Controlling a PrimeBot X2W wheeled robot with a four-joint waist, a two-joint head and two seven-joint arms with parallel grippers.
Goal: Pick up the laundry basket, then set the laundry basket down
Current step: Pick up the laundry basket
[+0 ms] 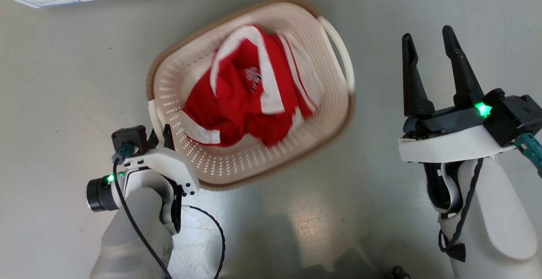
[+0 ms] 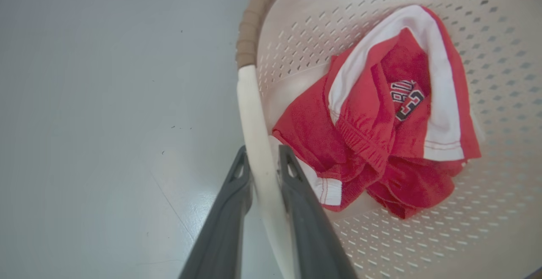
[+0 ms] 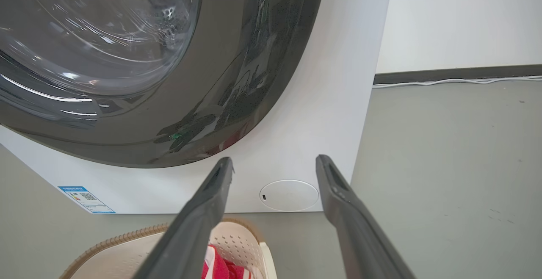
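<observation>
In the head view, the small cream-white perforated plastic laundry basket (image 1: 237, 164), with its brown woven-look rim, sits in the middle over the smooth grey floor (image 1: 63, 80). It is turned at an angle and a little blurred, and I cannot tell if its bottom touches the floor. My left gripper (image 1: 163, 137) is at its near-left side, on the white loop handle (image 1: 154, 116), I think because this thin loop is what my fingers can close around. Inside lies one crumpled red garment with white stripes (image 1: 237, 101). My right gripper (image 1: 427, 33) is spread and holds nothing, well apart to the right. In the left wrist view, my left gripper (image 2: 263, 152) is clamped on the handle (image 2: 250, 101), one finger on each side, and the garment (image 2: 372, 126) rests in the basket (image 2: 423, 245). In the right wrist view, my right gripper (image 3: 274, 161), fingers wide apart, points at the big white washing machine with a dark round door (image 3: 330, 101); the basket (image 3: 118, 241) is just before it.
</observation>
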